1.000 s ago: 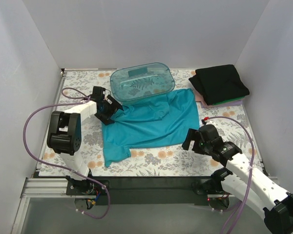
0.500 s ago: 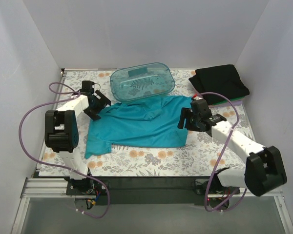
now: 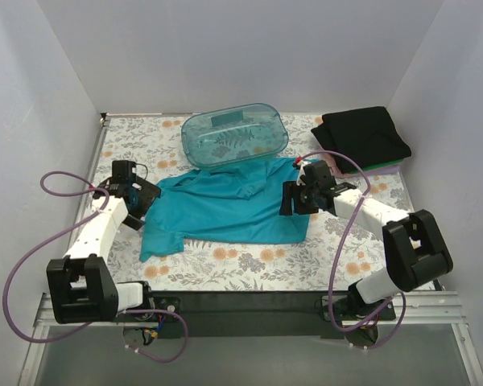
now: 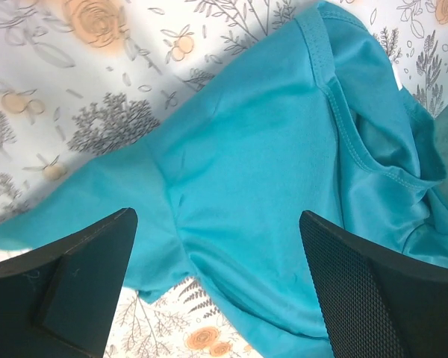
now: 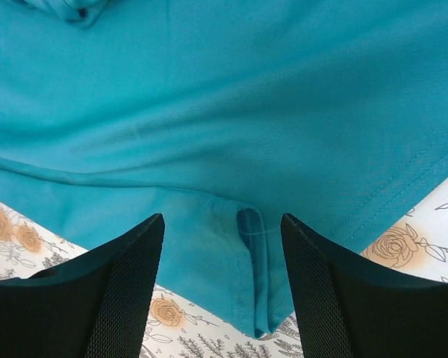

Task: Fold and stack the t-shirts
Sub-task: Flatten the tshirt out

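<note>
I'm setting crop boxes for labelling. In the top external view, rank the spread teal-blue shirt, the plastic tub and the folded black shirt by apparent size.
1. teal-blue t-shirt, clearly the largest.
2. translucent tub and black folded t-shirt: they look about alike, so I won't rank one over the other.

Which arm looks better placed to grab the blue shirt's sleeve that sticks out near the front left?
Left. The left gripper hangs open right over that side of the teal t-shirt, with the sleeve close by. The right gripper, also open, is at the shirt's opposite edge.
</note>
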Available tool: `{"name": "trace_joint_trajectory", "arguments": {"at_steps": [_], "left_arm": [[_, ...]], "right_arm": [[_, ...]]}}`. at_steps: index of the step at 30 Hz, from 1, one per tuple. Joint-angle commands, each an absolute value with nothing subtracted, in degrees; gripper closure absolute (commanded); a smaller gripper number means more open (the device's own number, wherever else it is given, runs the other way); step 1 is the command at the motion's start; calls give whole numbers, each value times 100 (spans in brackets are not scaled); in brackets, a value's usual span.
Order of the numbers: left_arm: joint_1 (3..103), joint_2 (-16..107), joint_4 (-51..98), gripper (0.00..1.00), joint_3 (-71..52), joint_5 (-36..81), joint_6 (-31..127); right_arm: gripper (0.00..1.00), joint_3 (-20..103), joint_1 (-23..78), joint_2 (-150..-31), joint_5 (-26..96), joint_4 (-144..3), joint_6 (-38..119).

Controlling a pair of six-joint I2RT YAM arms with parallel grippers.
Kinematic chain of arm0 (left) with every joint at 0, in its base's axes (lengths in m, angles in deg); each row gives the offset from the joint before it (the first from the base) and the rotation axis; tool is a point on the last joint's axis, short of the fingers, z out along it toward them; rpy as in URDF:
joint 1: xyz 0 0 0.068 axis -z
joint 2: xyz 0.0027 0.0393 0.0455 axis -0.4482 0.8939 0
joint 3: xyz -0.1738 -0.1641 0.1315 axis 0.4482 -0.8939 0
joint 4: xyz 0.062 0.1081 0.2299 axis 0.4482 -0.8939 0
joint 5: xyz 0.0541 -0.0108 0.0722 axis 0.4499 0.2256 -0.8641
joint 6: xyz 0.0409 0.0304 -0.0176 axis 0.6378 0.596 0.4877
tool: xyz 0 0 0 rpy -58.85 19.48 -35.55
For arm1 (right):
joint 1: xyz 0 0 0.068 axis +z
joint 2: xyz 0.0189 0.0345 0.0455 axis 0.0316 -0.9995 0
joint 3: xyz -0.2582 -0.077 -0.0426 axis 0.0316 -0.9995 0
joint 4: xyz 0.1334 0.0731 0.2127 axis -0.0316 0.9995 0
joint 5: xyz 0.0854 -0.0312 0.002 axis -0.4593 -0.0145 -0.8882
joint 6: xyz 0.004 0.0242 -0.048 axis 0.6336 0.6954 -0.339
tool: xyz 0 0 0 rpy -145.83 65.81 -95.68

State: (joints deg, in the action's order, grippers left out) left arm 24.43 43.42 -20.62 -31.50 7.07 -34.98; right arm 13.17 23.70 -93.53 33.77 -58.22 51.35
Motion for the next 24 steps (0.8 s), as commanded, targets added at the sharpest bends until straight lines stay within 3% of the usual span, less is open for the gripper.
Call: {"name": "trace_joint_trajectory", "arguments": {"at_steps": [1,9,18,21,22,24], "left_arm": [[2417,3816,-2697,9,-3171,331,-3889],[2417,3270,-2900,9,-3434,445,-3819],[2417,2901,-3129,9,-3593,454,-3696],[2417,2874,-3191,9,-3593,454,-3652],[2417,2857,-3226,9,-3593,489,-3652],[2417,2822,-3208,9,-3610,585,-3582]], "right_arm": [[30,1463,2367,-9559,3182,-5999,4853],[52,1392,2367,-9796,2971,-6236,4827],[56,1418,2368,-9990,3085,-6280,4888],[69,1383,2367,-9990,3146,-6271,4914],[81,1366,2367,-9981,3190,-6271,4949],[91,1348,2367,-9981,3304,-6262,4958]]}}
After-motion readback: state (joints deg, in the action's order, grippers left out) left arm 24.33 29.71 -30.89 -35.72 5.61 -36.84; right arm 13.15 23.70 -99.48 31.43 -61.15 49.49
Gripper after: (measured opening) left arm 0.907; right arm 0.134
